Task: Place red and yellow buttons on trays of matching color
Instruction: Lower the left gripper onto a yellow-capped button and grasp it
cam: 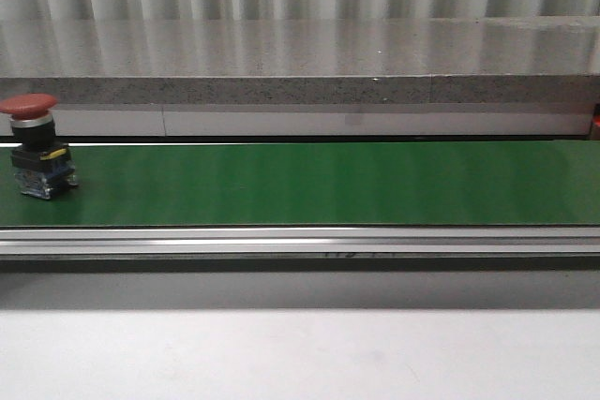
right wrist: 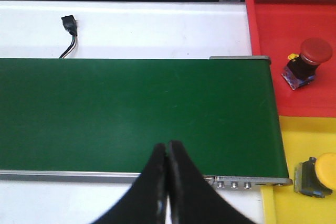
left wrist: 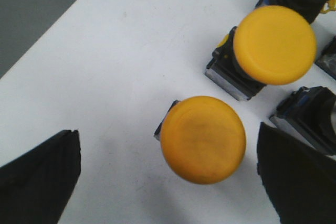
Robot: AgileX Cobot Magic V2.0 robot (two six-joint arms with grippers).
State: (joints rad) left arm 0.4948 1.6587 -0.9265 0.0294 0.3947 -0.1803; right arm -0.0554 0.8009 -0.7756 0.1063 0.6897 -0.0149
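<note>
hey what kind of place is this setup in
Probably a lab mock-up of a factory sorting line: a green conveyor belt carrying a red button, with a red tray and yellow tray at its end.

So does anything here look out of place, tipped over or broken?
Nothing looks broken. The red button on the red tray leans over rather than standing straight. The yellow button sits on the yellow tray, and another red button stands upright on the green belt.
</note>
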